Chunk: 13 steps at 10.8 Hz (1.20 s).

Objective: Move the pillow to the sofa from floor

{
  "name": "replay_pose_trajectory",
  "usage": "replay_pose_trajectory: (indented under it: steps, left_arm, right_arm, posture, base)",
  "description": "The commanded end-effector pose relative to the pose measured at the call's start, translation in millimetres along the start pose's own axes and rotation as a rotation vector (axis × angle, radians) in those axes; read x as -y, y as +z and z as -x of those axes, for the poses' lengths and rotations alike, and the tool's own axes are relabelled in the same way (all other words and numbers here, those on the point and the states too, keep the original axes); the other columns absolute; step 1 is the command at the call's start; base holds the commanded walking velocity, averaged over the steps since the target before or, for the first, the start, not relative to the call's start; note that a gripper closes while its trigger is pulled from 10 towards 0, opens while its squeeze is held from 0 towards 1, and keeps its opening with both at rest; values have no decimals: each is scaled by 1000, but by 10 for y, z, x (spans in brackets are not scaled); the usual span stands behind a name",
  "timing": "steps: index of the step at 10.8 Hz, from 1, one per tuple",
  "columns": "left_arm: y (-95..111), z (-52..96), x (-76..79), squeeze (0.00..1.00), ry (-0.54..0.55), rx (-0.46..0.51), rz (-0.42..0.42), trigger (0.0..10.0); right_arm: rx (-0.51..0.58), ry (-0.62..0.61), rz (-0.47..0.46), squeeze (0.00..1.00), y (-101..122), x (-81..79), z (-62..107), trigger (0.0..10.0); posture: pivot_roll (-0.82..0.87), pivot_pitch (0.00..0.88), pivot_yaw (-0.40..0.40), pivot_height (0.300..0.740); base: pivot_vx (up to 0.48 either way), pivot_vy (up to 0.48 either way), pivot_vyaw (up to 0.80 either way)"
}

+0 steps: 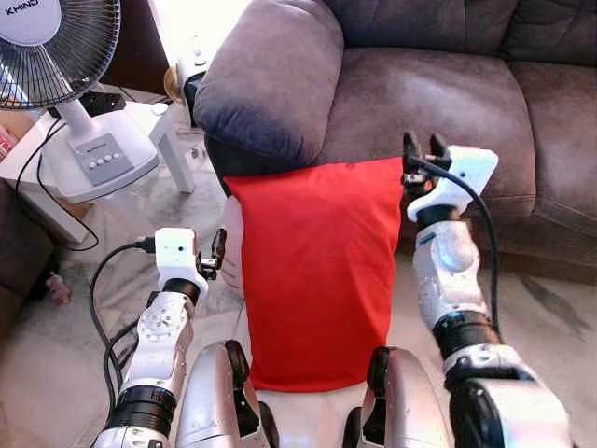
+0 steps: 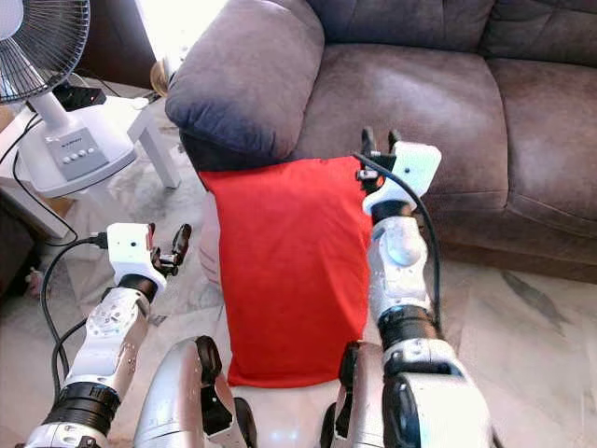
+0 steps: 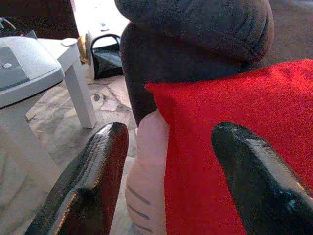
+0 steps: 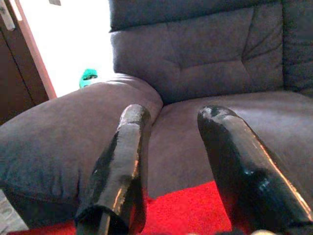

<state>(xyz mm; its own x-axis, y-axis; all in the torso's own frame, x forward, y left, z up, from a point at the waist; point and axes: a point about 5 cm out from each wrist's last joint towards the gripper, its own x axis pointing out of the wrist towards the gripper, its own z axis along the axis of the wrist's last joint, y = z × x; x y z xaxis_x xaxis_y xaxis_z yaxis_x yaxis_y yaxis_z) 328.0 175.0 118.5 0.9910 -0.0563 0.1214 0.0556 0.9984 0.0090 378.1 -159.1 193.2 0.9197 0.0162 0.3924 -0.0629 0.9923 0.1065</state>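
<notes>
Ahead of me stands a grey-brown sofa with a thick padded armrest at its left end and tufted back cushions. The floor is pale marbled tile. To my left, a small white side table carries a white electric fan, whose black cables trail over the table's edge. Strong daylight pours in beyond the armrest, washing that patch out. A dark bag sits on the floor behind the armrest.
</notes>
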Motion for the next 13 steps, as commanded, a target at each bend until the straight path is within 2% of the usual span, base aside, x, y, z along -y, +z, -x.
replay_pose_trajectory:
  steps: [1, 2, 3, 4, 7, 13]
  left_arm:
    - [13, 17, -20, 0, 6, 6, 11, 10000]
    - [-1, 26, -24, 0, 6, 1, 10, 10000]
    - [-6, 27, -19, 0, 7, -1, 12, 10000]
    - [-7, 27, -7, 0, 7, -2, 13, 10000]
    - [-8, 26, -32, 0, 14, -6, 10, 10000]
    - [3, 16, -40, 0, 16, -2, 10, 10000]
  right_arm:
    - [15, -3, -4, 0, 46, 14, -7, 10000]
    - [-29, -5, 20, 0, 6, 37, -13, 10000]
    - [-214, -29, 89, 0, -252, 87, 67, 10000]
    - [-257, -29, 63, 0, -360, 78, 151, 10000]
    - [-298, -12, 50, 0, -466, -9, 251, 10000]
    - [-322, -4, 52, 0, -502, -29, 271, 10000]
  posture:
    - [189, 204, 40, 540]
    - [186, 206, 38, 540]
    - [188, 206, 35, 540]
    - [191, 206, 35, 540]
    - [191, 208, 38, 540]
    - [191, 199, 35, 540]
  base:
    - [0, 0, 0]
    - [0, 0, 0]
    - [0, 0, 0]
    - [0, 0, 0]
    - [246, 0, 0]
    - [279, 0, 0]
